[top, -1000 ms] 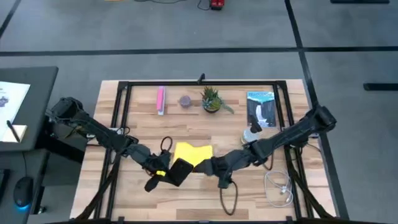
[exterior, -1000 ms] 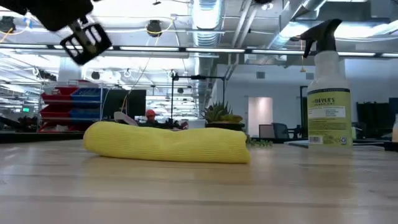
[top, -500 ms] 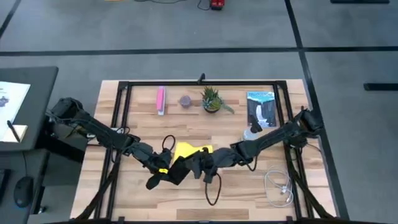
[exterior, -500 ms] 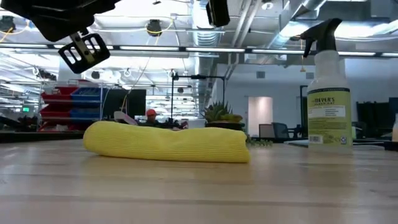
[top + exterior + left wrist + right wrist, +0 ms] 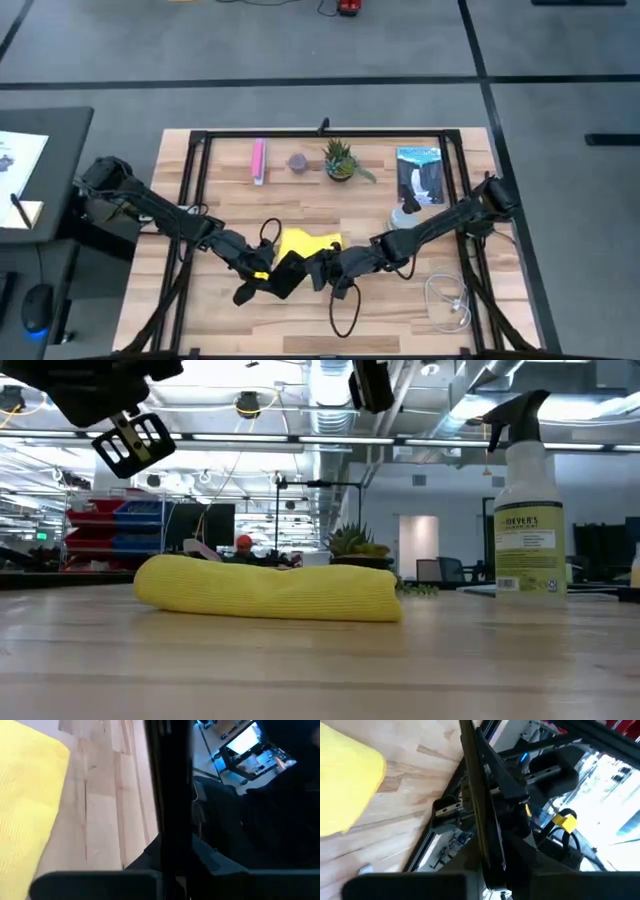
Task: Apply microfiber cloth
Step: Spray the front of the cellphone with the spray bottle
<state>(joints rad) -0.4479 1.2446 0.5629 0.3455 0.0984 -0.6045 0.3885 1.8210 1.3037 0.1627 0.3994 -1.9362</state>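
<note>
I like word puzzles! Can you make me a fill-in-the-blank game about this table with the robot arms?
1. The soft folded cloth on the wooden table is ____.
2. The clear plastic spray bottle has a ____ trigger top.
3. The narrow bar beside the small green potted plant is ____.

Missing words: yellow, black, pink

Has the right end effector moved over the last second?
Barely. In the high view the right end effector has stayed almost in place beside the microfiber cloth.

Two dark jointed arms; black cables loop off each; yellow tag near left pincer (image 5: 262,277)
</note>
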